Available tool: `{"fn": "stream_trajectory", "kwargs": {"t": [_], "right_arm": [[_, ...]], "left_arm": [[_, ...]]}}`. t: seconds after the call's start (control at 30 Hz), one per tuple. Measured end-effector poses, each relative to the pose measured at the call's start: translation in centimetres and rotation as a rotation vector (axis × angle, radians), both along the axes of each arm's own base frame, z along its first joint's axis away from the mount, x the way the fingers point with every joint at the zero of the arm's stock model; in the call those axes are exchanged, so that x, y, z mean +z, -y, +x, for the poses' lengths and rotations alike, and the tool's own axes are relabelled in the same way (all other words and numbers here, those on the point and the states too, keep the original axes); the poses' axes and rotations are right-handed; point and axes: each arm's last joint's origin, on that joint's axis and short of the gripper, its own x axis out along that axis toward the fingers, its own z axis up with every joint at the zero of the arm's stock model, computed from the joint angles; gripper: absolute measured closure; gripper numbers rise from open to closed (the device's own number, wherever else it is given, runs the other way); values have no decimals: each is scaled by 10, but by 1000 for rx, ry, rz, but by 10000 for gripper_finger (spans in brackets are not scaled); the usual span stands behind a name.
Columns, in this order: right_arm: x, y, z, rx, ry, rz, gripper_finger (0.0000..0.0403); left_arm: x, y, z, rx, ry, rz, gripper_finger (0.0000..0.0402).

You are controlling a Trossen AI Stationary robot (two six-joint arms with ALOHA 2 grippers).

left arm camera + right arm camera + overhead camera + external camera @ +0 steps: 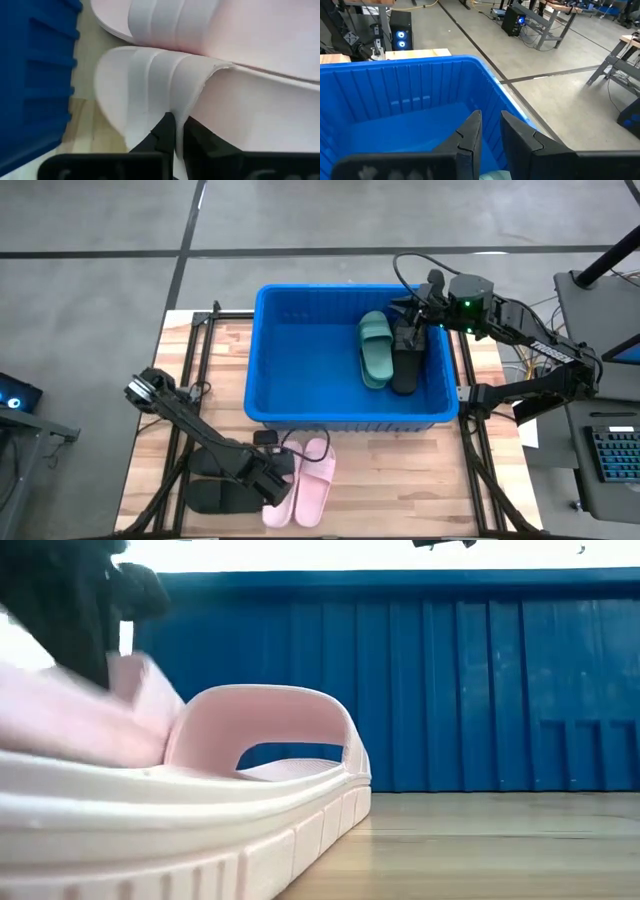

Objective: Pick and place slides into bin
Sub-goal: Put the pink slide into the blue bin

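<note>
Wooden worktop: left tool pinched shut on pink slide strap, grasp step; next lift into bin. Right tool over bin, seemingly empty, narrowly parted.

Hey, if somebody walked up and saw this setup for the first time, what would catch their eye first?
The bright blue bin at the table's middle, with a dark green slide and a black slide inside near its right wall. Next, the light pink pair on the wood in front of it, where the left gripper has its fingers shut on one pink strap. The right gripper hangs over the bin's far right corner.
</note>
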Motion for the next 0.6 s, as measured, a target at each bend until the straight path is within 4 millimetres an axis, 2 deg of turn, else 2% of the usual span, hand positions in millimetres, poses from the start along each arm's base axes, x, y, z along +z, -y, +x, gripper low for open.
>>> {"fn": "stream_trajectory", "kwargs": {"t": [0.33, 0.6], "right_arm": [[0, 0, 0, 0, 1, -1, 345], [1, 0, 0, 0, 5, -2, 339]], "left_arm": [[63, -16, -23, -9, 154, -138, 401], [124, -30, -41, 8, 385, -260, 401]]}}
